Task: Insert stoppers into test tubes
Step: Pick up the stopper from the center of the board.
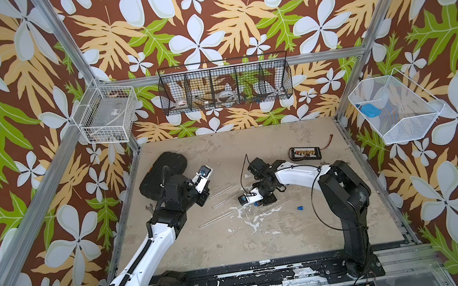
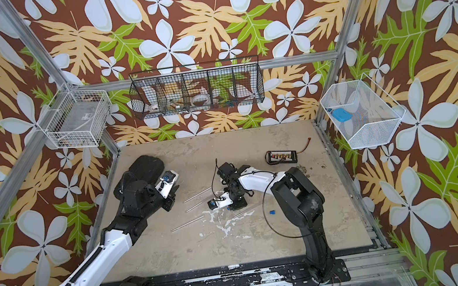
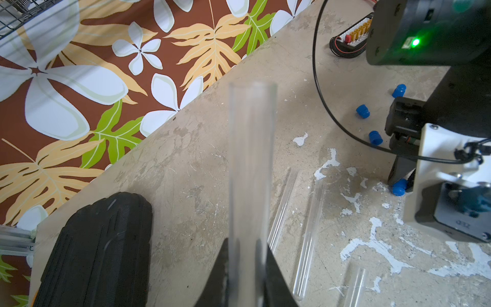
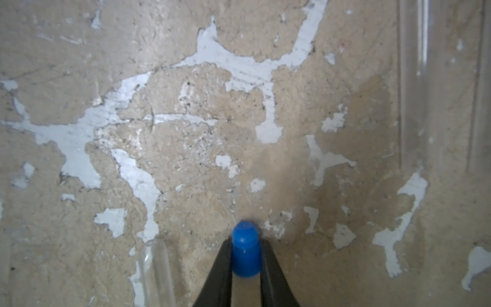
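The blue stopper (image 4: 245,252) wanted a firm, square pinch and a straight lift off the worn table (image 4: 186,172), we judged, lest it tip or squirt free. It sat between the jaws of the right gripper (image 4: 245,243), both pressed to its sides, its domed end poking past the tips. The clear test tube (image 3: 251,159) jutted from the clenched left gripper (image 3: 244,240), well apart.

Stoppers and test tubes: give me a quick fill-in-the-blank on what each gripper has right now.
The left gripper is shut on a clear ____. The right gripper pinches a ____ stopper between its fingers. In the left wrist view, ____ loose stoppers lie on the table.
Missing: test tube; blue; three.
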{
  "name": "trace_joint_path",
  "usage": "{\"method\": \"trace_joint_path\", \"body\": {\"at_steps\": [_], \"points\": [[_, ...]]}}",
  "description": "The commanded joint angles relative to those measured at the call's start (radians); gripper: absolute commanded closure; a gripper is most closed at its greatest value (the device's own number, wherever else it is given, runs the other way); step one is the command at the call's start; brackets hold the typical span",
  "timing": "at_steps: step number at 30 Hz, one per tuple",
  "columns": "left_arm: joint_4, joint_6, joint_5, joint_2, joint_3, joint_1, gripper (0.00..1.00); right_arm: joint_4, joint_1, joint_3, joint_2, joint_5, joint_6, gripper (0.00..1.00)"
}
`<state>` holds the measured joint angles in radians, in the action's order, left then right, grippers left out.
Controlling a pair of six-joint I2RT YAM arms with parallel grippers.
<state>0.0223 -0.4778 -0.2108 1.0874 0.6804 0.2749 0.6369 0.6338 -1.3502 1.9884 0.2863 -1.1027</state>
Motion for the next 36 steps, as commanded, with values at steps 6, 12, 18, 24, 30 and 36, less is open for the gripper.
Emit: {"method": "trace_joint_path", "body": {"at_steps": [6, 12, 18, 24, 30, 36], "points": [[0.024, -0.001, -0.008, -0.002, -0.002, -0.003, 1.0, -0.023, -0.008, -0.02, 0.011, 0.007, 0.226, 0.81], [0.024, -0.001, -0.01, -0.003, -0.002, -0.002, 1.0, -0.04, -0.008, 0.009, 0.01, -0.006, 0.266, 0.79], [0.026, -0.002, -0.009, -0.002, -0.004, -0.002, 1.0, -0.037, -0.011, 0.004, 0.015, -0.019, 0.266, 0.71], [0.025, -0.005, -0.009, -0.001, -0.004, -0.003, 1.0, -0.026, -0.017, 0.011, -0.001, -0.017, 0.242, 0.67], [0.025, -0.006, -0.012, 0.0, -0.004, -0.003, 1.0, -0.019, -0.019, 0.028, -0.008, -0.026, 0.203, 0.68], [0.024, -0.008, -0.012, -0.001, -0.005, -0.002, 1.0, -0.019, -0.019, 0.023, -0.01, -0.011, 0.187, 0.68]]}}
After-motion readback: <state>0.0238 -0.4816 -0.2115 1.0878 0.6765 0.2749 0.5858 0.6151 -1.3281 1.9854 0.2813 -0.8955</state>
